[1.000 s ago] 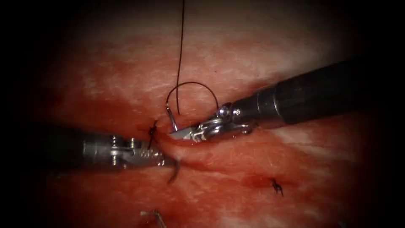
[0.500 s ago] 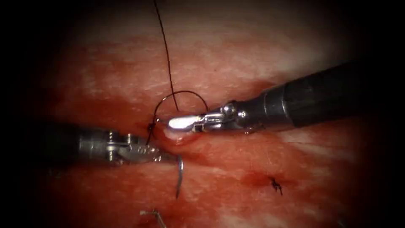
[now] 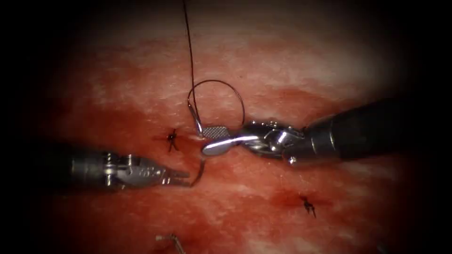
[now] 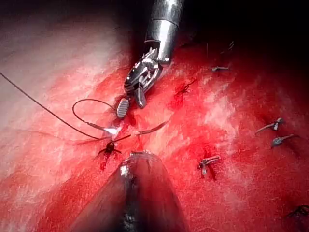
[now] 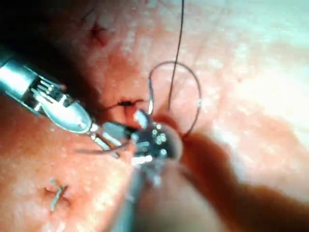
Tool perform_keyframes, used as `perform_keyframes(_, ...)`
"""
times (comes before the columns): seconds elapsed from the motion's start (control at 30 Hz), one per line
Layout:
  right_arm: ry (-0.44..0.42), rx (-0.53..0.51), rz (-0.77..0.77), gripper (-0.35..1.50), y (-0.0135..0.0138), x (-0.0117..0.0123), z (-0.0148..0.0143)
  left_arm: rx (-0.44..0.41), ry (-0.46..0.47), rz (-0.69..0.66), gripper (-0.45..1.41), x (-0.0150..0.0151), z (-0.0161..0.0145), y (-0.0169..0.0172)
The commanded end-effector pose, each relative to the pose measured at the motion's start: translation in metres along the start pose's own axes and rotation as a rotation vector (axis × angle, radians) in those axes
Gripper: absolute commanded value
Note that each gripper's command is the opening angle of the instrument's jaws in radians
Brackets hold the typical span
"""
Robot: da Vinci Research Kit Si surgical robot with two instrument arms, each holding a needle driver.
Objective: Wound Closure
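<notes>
Count: two hands, one needle, one thread, two dark knots, one pale cut end.

My left hand point(image 3: 181, 177) comes in low from the endoscope view's left. It is slightly open beside the needle point(image 3: 200, 171) close to its point, where the steel curves out of the tissue point(image 3: 282, 70).

The needle is in the tissue. Its tail end stands up out of the surface just above my right hand point(image 3: 207, 141), the middle of the curve is buried, and the point end comes out below, beside my left hand's tips.

My right hand is apart. The ribbed face of the upper jaw is turned up and the lower jaw is spread beneath it, and it holds nothing. It sits just right of where the needle's tail goes in. In the left wrist view this hand point(image 4: 132, 104) is also spread, just beside the needle point(image 4: 152, 129).

The thread point(image 3: 190, 56) runs from the needle's tail, makes one round loop above my right hand, and one strand rises to the top edge.

Knot one point(image 3: 172, 138) sits just left of the needle. Knot two point(image 3: 308, 205) lies well to the right and lower, in a patch of red fluid point(image 3: 287, 200).

The cut end point(image 3: 172, 240) lies at the bottom edge
</notes>
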Motion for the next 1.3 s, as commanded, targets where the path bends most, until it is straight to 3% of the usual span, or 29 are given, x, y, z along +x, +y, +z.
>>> perform_keyframes(0.03, -0.002, 0.002, -0.034, 1.3, -0.0001, -0.0001, -0.0004, 0.008, 0.016, 0.017, -0.15, -0.0002, 0.0005, 0.0006)
perform_keyframes(0.3, 0.015, 0.001, -0.335, 1.3, -0.0001, 0.0008, -0.0026, 0.13, 0.202, 0.125, 0.17, 0.0012, -0.0006, 0.0012)
perform_keyframes(0.5, 0.018, -0.03, -0.381, 1.27, -0.0007, 0.0, -0.0031, 0.177, 0.334, 0.129, 0.44, 0.0024, -0.001, 0.0012)
perform_keyframes(0.73, 0.018, -0.033, -0.382, 1.27, -0.0007, -0.0001, -0.003, 0.164, 0.376, 0.135, 0.44, 0.0027, -0.0001, 0.0011)
perform_keyframes(0.97, 0.022, -0.037, -0.387, 1.27, -0.0002, -0.0007, -0.0026, 0.15, 0.39, 0.147, 0.29, 0.0026, 0.0018, 0.0011)
perform_keyframes(1.13, 0.023, -0.041, -0.394, 1.27, 0.0002, -0.0013, -0.0021, 0.157, 0.406, 0.14, -0.08, 0.0025, 0.0017, 0.0011)
perform_keyframes(1.3, 0.024, -0.043, -0.395, 1.27, 0.0003, -0.0014, -0.0019, 0.166, 0.448, 0.098, -0.25, 0.0025, 0.0018, 0.0011)
